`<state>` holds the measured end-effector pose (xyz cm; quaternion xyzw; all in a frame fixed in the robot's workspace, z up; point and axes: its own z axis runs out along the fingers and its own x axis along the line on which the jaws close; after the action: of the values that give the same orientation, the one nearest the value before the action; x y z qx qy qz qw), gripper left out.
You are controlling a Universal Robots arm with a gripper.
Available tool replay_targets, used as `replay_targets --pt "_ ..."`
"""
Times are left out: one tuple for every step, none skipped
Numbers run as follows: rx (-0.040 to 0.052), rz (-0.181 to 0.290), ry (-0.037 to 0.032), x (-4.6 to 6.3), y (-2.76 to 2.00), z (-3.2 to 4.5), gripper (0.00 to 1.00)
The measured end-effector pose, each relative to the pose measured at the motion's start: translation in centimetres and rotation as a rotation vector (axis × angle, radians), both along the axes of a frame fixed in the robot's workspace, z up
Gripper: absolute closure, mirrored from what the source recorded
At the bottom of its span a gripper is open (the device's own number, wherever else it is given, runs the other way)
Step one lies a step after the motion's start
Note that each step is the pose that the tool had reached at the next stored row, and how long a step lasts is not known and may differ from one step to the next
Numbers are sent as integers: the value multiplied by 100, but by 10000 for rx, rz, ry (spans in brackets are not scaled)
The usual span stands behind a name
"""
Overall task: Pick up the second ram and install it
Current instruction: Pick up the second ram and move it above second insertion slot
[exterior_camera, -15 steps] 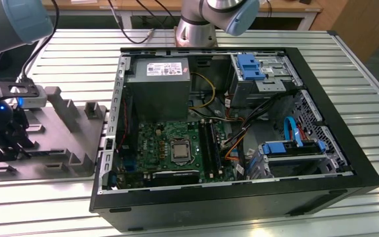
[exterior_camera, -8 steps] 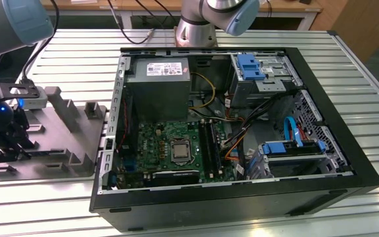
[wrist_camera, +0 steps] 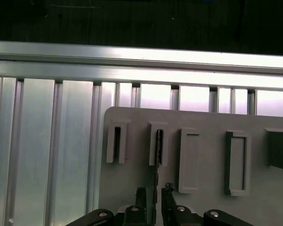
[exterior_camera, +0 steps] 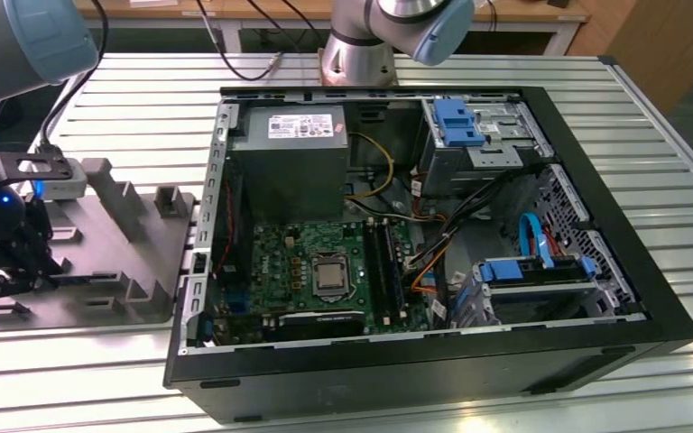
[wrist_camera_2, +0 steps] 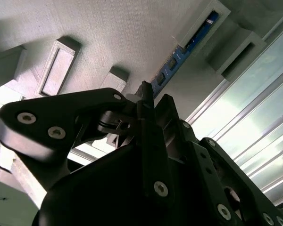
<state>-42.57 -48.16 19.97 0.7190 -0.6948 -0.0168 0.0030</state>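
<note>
In the exterior view my gripper [exterior_camera: 10, 275] hangs low over the near end of the grey plastic tray [exterior_camera: 118, 262], at that view's left, beside the open computer case [exterior_camera: 443, 361]. In both wrist views the second ram [wrist_camera_2: 179, 60] [wrist_camera: 157, 162] stands on edge, a thin dark blue stick. One end sits in a slotted post of the tray [wrist_camera: 132, 174]. The other end runs between my black fingers [wrist_camera: 168, 189]. The fingers sit close on either side of the stick, and my gripper [wrist_camera: 154, 190] [wrist_camera_2: 155, 94] is not yet shut on it.
The motherboard [exterior_camera: 322, 262] lies in the case floor with its silver processor socket [exterior_camera: 328, 275] and long memory slots [exterior_camera: 385, 262] beside it. The grey power supply [exterior_camera: 289, 153] sits behind. Upright tray posts [exterior_camera: 104, 185] surround my gripper. The slatted metal table [exterior_camera: 635, 117] carries everything.
</note>
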Motion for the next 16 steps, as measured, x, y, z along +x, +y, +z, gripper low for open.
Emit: replay_targets --pt "0 2 0 0 0 0 73" --pt "0 3 0 0 0 0 73" --pt "0 4 0 0 0 0 73" --pt "0 6 0 0 0 0 73" --pt "3 6 -4 1 4 -2 73" --pt "2 6 -2 1 6 -1 73" --pt "2 6 -1 1 6 -1 73" --pt "1 6 -1 0 7 0 73" --pt "0 5 1 0 7 0 73" --pt "0 5 0 0 8 0 73" --pt "1 6 1 0 8 0 73" --pt "9 5 0 0 9 0 73" --pt "26 4 1 -1 10 1 73" --pt "41 3 0 -1 10 0 73" --pt "48 3 -1 0 11 0 73" --pt "48 4 -1 0 10 0 73"
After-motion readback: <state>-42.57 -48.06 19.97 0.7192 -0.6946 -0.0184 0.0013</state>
